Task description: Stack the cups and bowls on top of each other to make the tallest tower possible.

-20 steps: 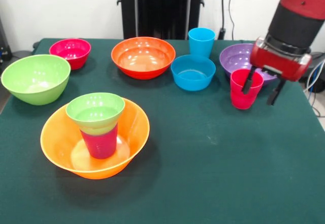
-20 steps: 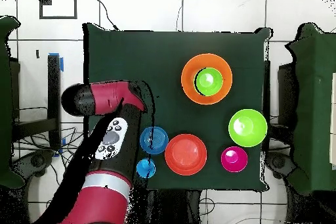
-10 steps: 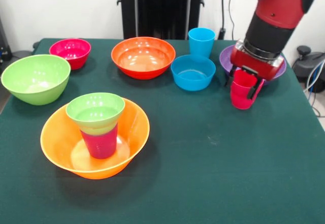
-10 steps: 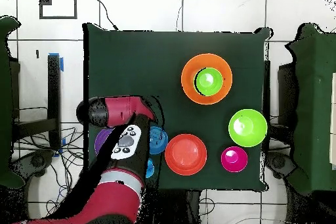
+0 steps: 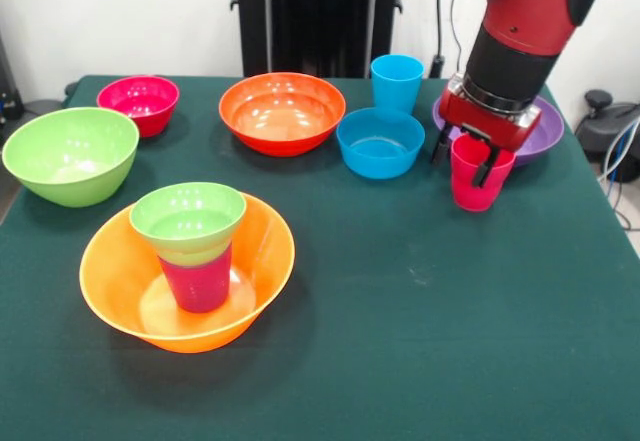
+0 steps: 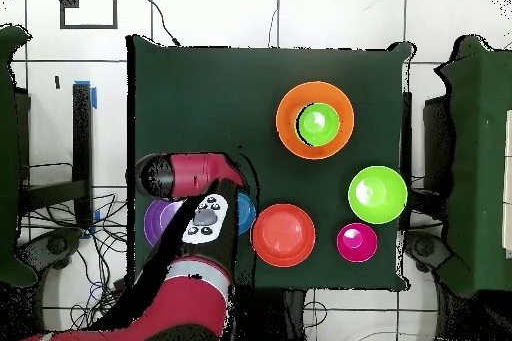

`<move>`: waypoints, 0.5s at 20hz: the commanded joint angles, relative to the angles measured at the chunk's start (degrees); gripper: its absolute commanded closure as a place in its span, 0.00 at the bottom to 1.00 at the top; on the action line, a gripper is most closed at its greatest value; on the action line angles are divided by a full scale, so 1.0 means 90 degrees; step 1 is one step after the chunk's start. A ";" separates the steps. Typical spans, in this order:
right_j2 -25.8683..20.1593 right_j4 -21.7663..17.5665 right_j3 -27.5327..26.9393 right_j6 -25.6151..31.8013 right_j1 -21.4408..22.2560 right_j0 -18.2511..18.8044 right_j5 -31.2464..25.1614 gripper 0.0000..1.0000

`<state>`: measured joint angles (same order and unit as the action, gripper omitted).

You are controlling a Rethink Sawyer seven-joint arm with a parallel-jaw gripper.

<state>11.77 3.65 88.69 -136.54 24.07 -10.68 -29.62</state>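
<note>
The tower stands at the front left: a large orange bowl (image 5: 110, 291) holds a magenta cup (image 5: 197, 279) with a small lime green bowl (image 5: 188, 216) on top; from above the orange bowl (image 6: 286, 122) rings the lime bowl (image 6: 319, 123). A red-pink cup (image 5: 478, 186) stands upright on the cloth at the right. My gripper (image 5: 463, 158) is open at its rim, one finger (image 5: 487, 167) in front of the cup and the other just outside its left wall. In the overhead view the arm (image 6: 200, 222) hides the gripper and this cup.
A sky blue cup (image 5: 397, 81) stands behind a small blue bowl (image 5: 380, 143). Also on the cloth are a red-orange bowl (image 5: 283, 111), a small pink-red bowl (image 5: 140, 101) and a large lime green bowl (image 5: 70, 154). The purple bowl (image 5: 545, 133) lies partly behind my arm.
The arm swung in over the table. The gripper shifted across the red-pink cup, from straddling its right wall to having one finger in front of the cup and the other just outside its left wall. The cup stayed about where it was.
</note>
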 commanded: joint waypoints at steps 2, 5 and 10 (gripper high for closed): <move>-0.0953 0.0141 0.0440 -0.0331 0.0304 0.0220 0.0269 0.00; -0.1090 0.0140 0.0542 -0.0289 0.0393 0.0314 0.0359 0.00; -0.1296 0.0112 0.0713 -0.0230 0.0568 0.0453 0.0423 0.00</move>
<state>9.01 3.65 90.76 -136.54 28.05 -8.73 -29.62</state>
